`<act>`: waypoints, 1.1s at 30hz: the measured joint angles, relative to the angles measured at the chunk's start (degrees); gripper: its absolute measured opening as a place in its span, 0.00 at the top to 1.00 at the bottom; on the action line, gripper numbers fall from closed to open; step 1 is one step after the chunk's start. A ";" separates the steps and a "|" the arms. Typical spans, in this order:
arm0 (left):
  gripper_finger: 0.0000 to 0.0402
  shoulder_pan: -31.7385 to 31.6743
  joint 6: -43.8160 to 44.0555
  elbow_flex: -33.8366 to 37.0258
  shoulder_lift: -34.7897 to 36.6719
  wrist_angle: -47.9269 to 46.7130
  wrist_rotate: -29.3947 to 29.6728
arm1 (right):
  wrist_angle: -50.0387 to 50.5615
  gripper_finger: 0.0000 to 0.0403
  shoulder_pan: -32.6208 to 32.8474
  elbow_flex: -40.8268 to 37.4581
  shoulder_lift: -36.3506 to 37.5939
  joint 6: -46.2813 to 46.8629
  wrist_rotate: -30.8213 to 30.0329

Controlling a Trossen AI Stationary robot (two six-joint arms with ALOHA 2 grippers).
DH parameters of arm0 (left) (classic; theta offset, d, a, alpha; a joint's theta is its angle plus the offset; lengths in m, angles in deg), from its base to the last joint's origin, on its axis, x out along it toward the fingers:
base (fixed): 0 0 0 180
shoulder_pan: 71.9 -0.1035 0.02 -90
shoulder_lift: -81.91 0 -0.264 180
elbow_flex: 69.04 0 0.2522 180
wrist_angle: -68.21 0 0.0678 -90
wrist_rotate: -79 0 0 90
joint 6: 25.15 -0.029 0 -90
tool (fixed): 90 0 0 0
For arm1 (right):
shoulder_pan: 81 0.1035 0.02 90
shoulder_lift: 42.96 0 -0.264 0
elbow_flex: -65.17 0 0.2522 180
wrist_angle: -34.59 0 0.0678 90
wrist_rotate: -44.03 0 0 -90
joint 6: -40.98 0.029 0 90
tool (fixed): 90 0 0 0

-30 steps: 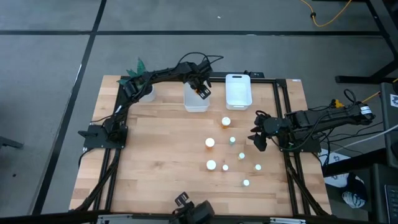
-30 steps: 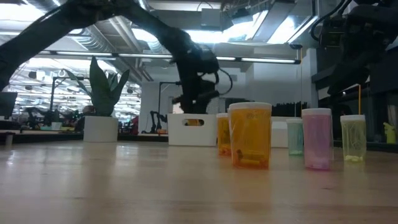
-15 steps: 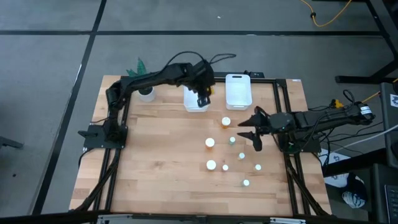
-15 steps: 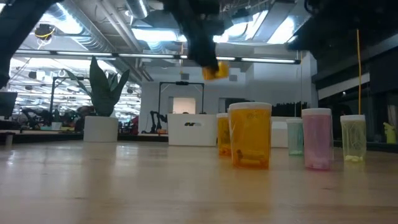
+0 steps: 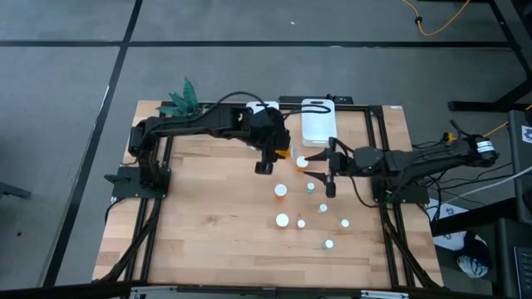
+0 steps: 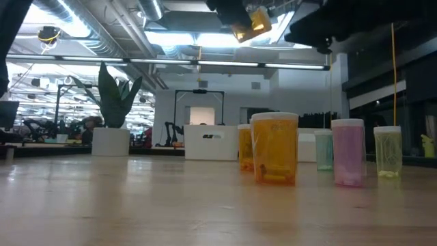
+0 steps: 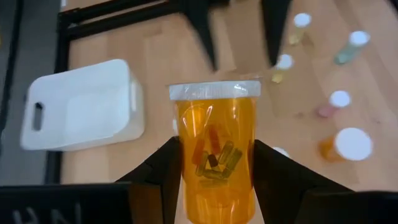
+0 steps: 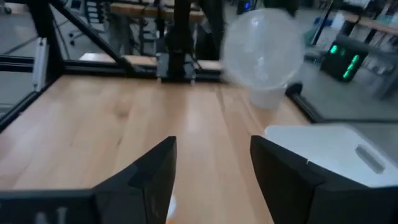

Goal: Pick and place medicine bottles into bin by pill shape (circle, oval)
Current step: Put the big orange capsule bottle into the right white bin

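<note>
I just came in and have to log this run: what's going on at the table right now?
The left gripper holds an orange medicine bottle with oblong pills in the air, near the two white bins. The right gripper is open and empty, reaching toward the bottle in the left gripper. Eight bottles stand on the table unsorted.

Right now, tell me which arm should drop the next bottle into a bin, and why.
Left. The left gripper already clamps an orange bottle of elongated pills, raised above the table near the white bin. The right gripper is open and empty, above the standing bottles; it would have to pick one first.
</note>
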 joint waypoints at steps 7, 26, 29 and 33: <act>0.63 -0.09 1.52 0.00 0.00 2.26 -4.73 | -2.03 0.37 -2.50 0.00 -3.04 1.37 -0.11; 0.63 2.29 3.05 0.07 -4.74 7.02 -4.68 | -10.48 0.29 -2.59 0.00 -3.78 -1.43 4.87; 0.63 2.43 3.08 0.07 -4.68 7.20 -4.61 | -10.60 0.29 -2.57 0.02 -3.78 -1.29 4.84; 0.63 2.40 4.12 0.07 -4.68 7.35 -4.61 | -10.48 0.32 -2.58 0.02 -3.78 -1.25 4.76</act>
